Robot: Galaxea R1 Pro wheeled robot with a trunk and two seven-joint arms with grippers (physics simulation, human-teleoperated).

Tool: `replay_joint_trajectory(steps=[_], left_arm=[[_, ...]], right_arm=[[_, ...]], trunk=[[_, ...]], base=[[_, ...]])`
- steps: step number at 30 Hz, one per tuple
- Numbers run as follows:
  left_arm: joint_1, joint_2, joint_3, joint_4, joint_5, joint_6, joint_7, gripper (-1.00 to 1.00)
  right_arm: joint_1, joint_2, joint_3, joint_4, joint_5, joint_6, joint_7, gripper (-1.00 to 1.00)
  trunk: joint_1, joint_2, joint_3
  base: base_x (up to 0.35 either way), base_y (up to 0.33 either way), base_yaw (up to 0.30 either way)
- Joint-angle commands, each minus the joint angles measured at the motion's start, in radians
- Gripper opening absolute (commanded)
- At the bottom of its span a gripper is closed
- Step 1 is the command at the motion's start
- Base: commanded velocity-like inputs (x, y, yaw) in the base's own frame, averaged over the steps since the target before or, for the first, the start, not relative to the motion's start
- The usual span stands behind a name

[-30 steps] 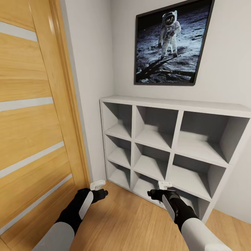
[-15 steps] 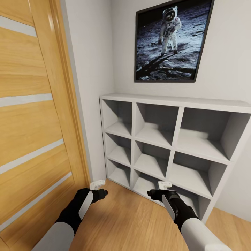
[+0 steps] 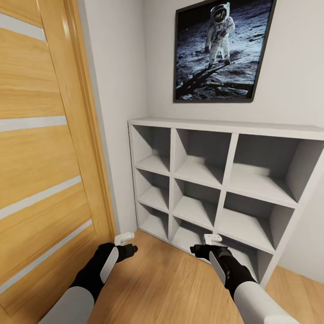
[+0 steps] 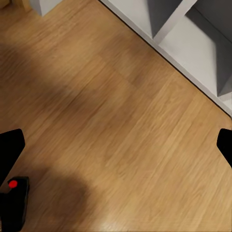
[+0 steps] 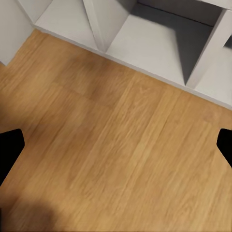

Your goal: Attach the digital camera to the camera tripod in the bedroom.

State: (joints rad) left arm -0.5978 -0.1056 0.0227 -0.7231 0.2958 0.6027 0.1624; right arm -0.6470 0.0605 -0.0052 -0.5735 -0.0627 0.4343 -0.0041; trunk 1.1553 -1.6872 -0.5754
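Only digital camera on floor.

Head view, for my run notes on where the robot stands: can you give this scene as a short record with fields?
ahead: white nine-cubby shelf unit against the wall
above shelf: black-framed astronaut moon picture
left side: light wooden door with pale stripes
ground: light wood plank floor
left gripper: open, holding nothing
right gripper: open, holding nothing
left wrist view: small black object with red button, probably the digital camera
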Motion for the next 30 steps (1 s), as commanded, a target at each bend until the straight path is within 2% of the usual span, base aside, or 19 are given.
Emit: replay_joint_trajectory(steps=[1,4,8,12,13,17,25,30], left_arm=[[0.0,0.002,0.003,-0.001,0.011,0.004,0.007,1.0],[0.0,0.015,0.004,-0.001,0.012,0.004,0.007,1.0],[0.0,0.048,0.008,-0.001,0.02,0.006,0.006,1.0],[0.0,0.05,0.007,-0.002,0.021,0.006,0.006,1.0],[0.0,0.053,0.006,-0.032,0.019,0.007,0.006,1.0],[0.0,0.054,0.006,-0.045,0.017,0.007,0.006,1.0],[0.0,0.054,0.005,-0.046,0.014,0.006,0.011,1.0],[0.0,0.054,0.002,-0.046,0.012,0.005,0.066,1.0]], right_arm=[[0.0,0.0,0.0,-0.002,-0.006,0.004,0.0,1.0],[0.0,0.0,0.0,-0.002,-0.006,0.0,0.001,1.0],[0.0,0.0,0.0,-0.002,-0.006,-0.006,0.002,1.0],[-0.001,-0.001,0.001,-0.002,-0.006,-0.006,0.002,1.0],[0.0,0.0,0.001,-0.003,-0.008,-0.004,0.003,1.0],[0.0,0.0,0.001,-0.003,-0.007,-0.003,0.003,1.0],[0.0,0.002,0.005,-0.003,-0.002,-0.006,-0.001,1.0],[0.0,0.002,0.009,-0.003,0.004,-0.008,-0.002,1.0]], trunk=[[0.004,-0.008,-0.004],[0.015,-0.029,-0.014],[0.031,-0.057,-0.026],[0.046,-0.085,-0.039],[0.05,-0.092,-0.042],[0.065,-0.12,-0.054],[0.096,-0.176,-0.08],[0.115,-0.211,-0.095]], base=[[0.0,0.0,0.0],[0.0,0.0,0.0],[0.0,0.0,0.0],[0.0,0.0,0.0],[0.0,0.0,0.0],[0.0,0.0,0.0],[0.0,0.0,0.0],[0.0,0.0,0.0]])
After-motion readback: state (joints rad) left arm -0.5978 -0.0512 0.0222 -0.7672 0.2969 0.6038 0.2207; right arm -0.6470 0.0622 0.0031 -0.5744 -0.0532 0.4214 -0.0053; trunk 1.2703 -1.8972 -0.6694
